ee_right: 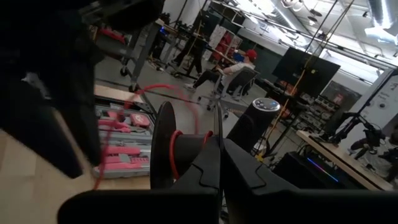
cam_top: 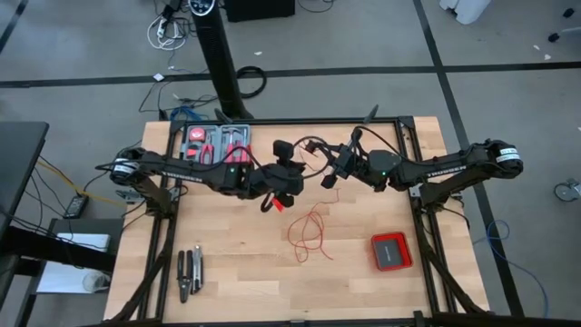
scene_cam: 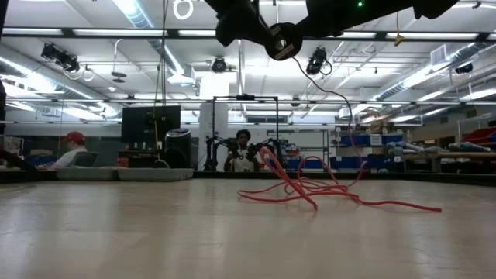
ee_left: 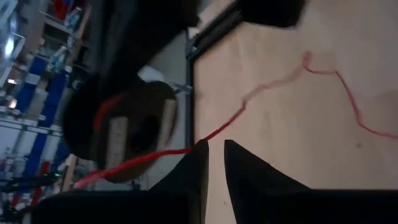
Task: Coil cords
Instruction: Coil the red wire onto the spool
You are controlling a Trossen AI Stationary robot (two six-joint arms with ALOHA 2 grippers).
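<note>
red wire [cam_top: 309, 232] lies mostly as loose squiggly loops on the table [cam_top: 236, 272], just past centre toward 5 o'clock in the high view; one strand rises from the pile toward the grippers at mid-table; in the low view the heap lies on the wood with a strand lifting up out of it.

black spool [ee_right: 168, 152] sits right in front of the right gripper [ee_right: 219, 155] with a few red turns on its hub; right fingers are pressed together, clamped on the spool's flange as far as I can judge; it hangs above the table around 1 o'clock of centre.

left gripper [ee_left: 214, 152] at about 11 o'clock of centre, facing the spool; fingers nearly together with a narrow gap; the wire runs right at the fingertips; looks pinched or guided there, can't confirm a firm hold.

risks, my read:
- most of the wire isn't wound yet; loose loops could knot or snag on each other as slack gets pulled, jerking the strand out of the left fingers;
- wire is very thin; a light pinch may let it slip, and turns would then go slack and spring off the hub;
- grippers are close together; a collision would knock the spool askew;
- feed angle off-axis and wire rides over the flange.

red box [cam_top: 391, 251] at 4 o'clock, red tool tray [cam_top: 216, 143] at 11, pliers [cam_top: 189, 272] at 7; all well apart from the wire.
</note>
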